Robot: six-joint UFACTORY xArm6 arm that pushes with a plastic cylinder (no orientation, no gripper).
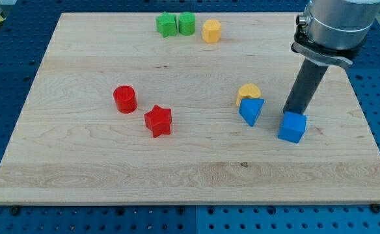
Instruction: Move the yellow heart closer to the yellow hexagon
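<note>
Tip (289, 112) bare rod, holding nothing, just behind blue cube (293, 127). Yellow heart (248, 91) left of tip, touching blue triangle (251, 110) on its near side. Yellow hexagon (211, 30) far-left of heart; push needs approach from heart's near-right.

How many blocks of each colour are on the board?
Green: 2, a green star-like block and a green cylinder
Yellow: 2, yellow hexagon, yellow heart
Red: 2, red cylinder, red star
Blue: 2, blue triangle, blue cube
Total: 8
</note>
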